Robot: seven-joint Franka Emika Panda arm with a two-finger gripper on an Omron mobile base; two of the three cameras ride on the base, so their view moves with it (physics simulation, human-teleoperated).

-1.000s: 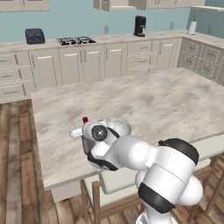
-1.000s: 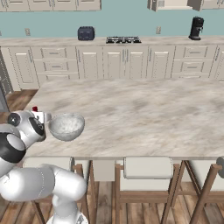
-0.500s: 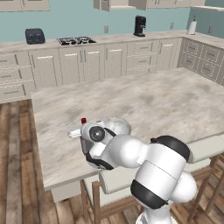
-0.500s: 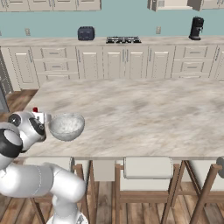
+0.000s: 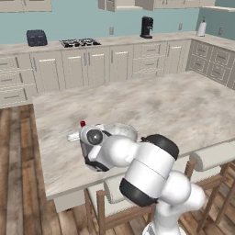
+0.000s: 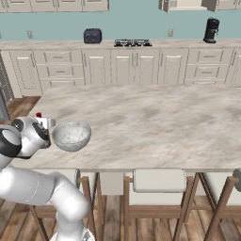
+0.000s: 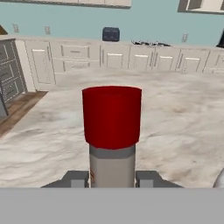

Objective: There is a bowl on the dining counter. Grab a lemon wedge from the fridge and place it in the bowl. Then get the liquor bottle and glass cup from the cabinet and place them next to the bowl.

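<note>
Since 1 second earlier the scene had hardly shifted. The gripper (image 7: 112, 183) stayed clamped on the liquor bottle (image 7: 112, 131), upright just beside the bowl (image 6: 71, 136) near the dining counter (image 5: 160, 105) corner. Cream drawers and teal wall stood behind.
</note>
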